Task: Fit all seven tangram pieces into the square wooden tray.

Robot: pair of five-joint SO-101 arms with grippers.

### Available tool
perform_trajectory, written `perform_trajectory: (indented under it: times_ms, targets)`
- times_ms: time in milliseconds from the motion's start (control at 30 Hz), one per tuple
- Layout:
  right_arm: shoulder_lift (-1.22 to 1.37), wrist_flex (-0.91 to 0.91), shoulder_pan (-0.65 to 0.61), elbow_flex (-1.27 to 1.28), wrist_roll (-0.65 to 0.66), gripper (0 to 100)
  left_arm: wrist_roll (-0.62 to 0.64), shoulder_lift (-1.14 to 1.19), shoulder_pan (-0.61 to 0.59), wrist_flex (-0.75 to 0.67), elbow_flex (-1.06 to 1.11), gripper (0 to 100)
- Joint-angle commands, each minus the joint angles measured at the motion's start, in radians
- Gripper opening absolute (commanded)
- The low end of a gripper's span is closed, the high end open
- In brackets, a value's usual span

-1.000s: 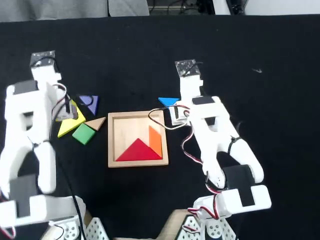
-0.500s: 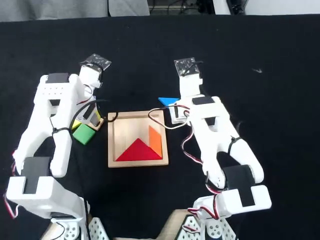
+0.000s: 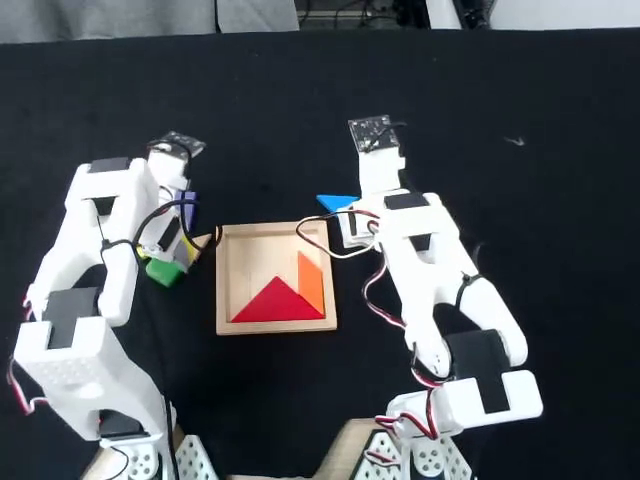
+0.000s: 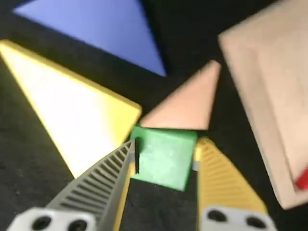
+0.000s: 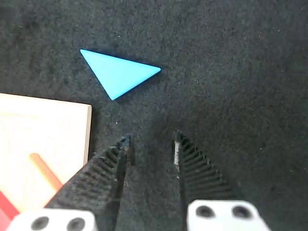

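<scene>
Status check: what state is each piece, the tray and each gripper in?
tray: holds two pieces
red triangle: in tray
orange piece: in tray
green square: outside tray, between left gripper's fingers, not held
yellow triangle: loose outside tray
blue triangle: loose outside tray
tan triangle: loose outside tray
light blue triangle: loose outside tray
left gripper: open around green square
right gripper: open, empty

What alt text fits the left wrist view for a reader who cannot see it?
The left hand is open around a green square wooden piece on black cloth. Beyond it lie a tan wooden triangle, a large yellow triangle, a blue triangle and the square wooden tray's corner.
</scene>
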Motion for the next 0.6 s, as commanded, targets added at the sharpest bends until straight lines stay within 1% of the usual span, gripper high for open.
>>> perform_trajectory:
  times_ms: [0,267,567]
  targets:
    - [-0.053,-0.02,0.014,-0.004,0.009,14.1,0.028,0.015,-0.018,-0.026,-0.005,27]
    - [-0.053,-0.02,0.012,-0.004,0.009,14.1,0.026,0.017,-0.019,-0.023,-0.004,26]
    - [-0.053,-0.02,0.009,-0.004,0.009,14.1,0.026,0.018,-0.091,-0.025,-0.005,6]
